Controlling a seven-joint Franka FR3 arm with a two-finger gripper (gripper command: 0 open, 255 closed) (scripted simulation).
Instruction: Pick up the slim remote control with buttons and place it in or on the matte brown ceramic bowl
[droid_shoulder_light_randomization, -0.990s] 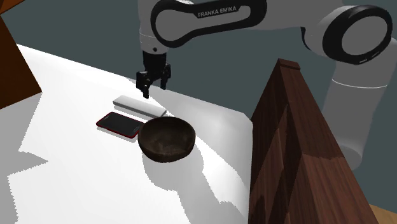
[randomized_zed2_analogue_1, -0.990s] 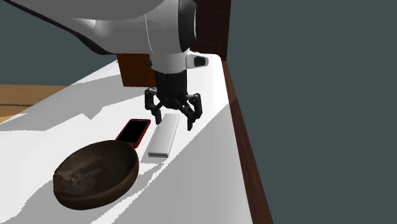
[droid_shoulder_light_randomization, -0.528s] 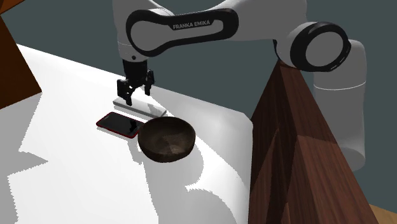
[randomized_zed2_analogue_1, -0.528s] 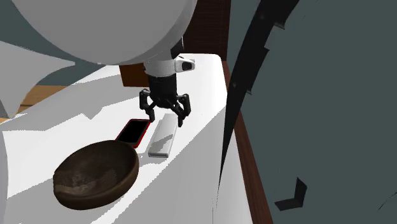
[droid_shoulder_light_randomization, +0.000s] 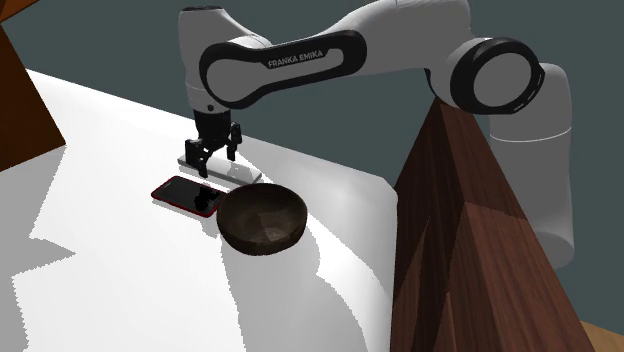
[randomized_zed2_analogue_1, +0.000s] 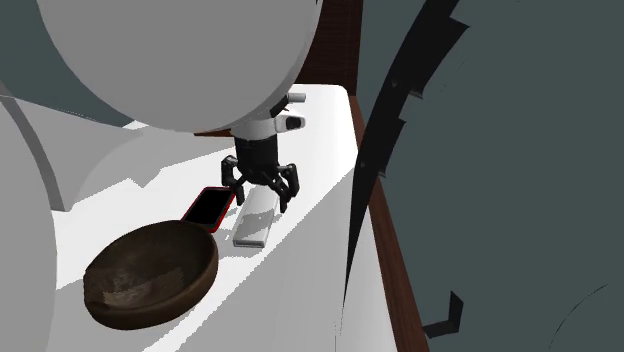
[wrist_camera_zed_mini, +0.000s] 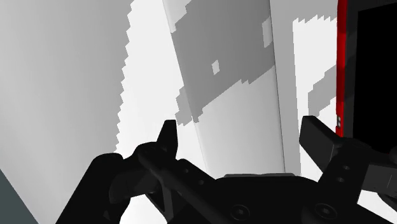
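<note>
The remote (randomized_zed2_analogue_1: 256, 223) is a plain white slim slab lying on the white table (droid_shoulder_light_randomization: 120, 260); no buttons show on it. My gripper (randomized_zed2_analogue_1: 260, 194) is open and low over the remote's far end, one finger on each side, neither touching it. In the wrist view the remote (wrist_camera_zed_mini: 232, 83) runs between the fingertips (wrist_camera_zed_mini: 167, 136), with a gap on each side. In the shoulder view the gripper (droid_shoulder_light_randomization: 212, 152) covers part of the remote (droid_shoulder_light_randomization: 238, 173). The dark brown bowl (droid_shoulder_light_randomization: 262, 217) sits upright just beyond the remote's near end, and is seen again as the bowl (randomized_zed2_analogue_1: 150, 272).
A black phone with a red rim (droid_shoulder_light_randomization: 185, 194) lies alongside the remote, close to one finger (wrist_camera_zed_mini: 318, 141). A tall dark wooden panel (droid_shoulder_light_randomization: 470, 250) stands at the shoulder view's lower right. My own arm blocks much of the second exterior view.
The gripper has moved toward the shoulder view's left and come down until its fingers straddle the remote. It has stayed open. Remote, phone and bowl have not moved.
</note>
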